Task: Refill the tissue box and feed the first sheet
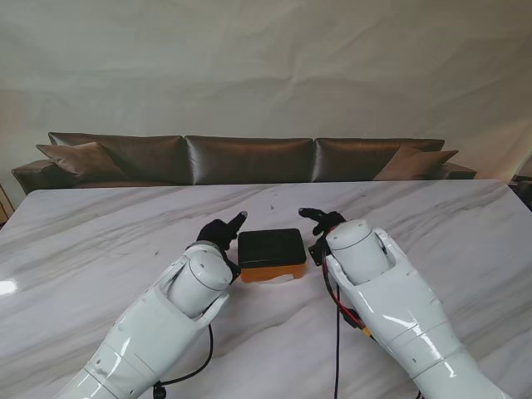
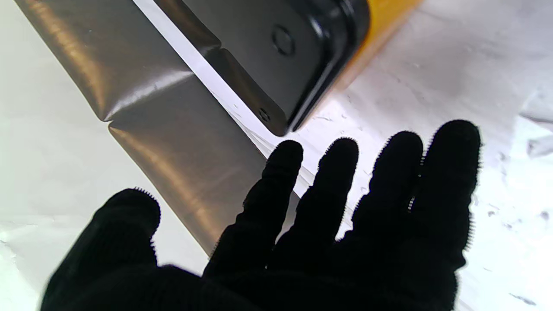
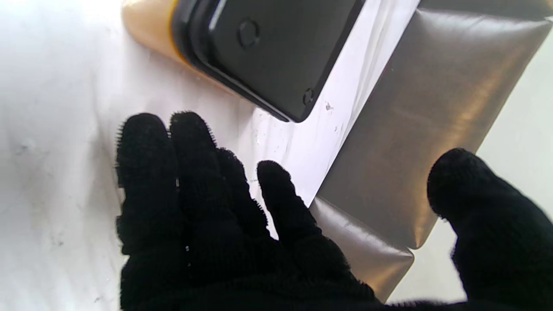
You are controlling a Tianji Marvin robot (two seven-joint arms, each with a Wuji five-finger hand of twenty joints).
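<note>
The tissue box (image 1: 272, 254) lies on the marble table (image 1: 100, 241) between my two hands, its black panel up and its orange body underneath. A strip of white shows under the box's near edge. My left hand (image 1: 221, 232), in a black glove, is open just left of the box, fingers spread and apart from it. My right hand (image 1: 320, 223), also gloved, is open just right of the box. The left wrist view shows the box (image 2: 302, 47) beyond the left hand (image 2: 302, 233) without contact. The right wrist view shows the box (image 3: 268, 47) beyond the right hand (image 3: 224, 224).
A brown leather sofa (image 1: 249, 158) runs along the table's far edge. Black and red cables (image 1: 339, 316) hang near my right forearm, and a black cable (image 1: 195, 366) trails from the left one.
</note>
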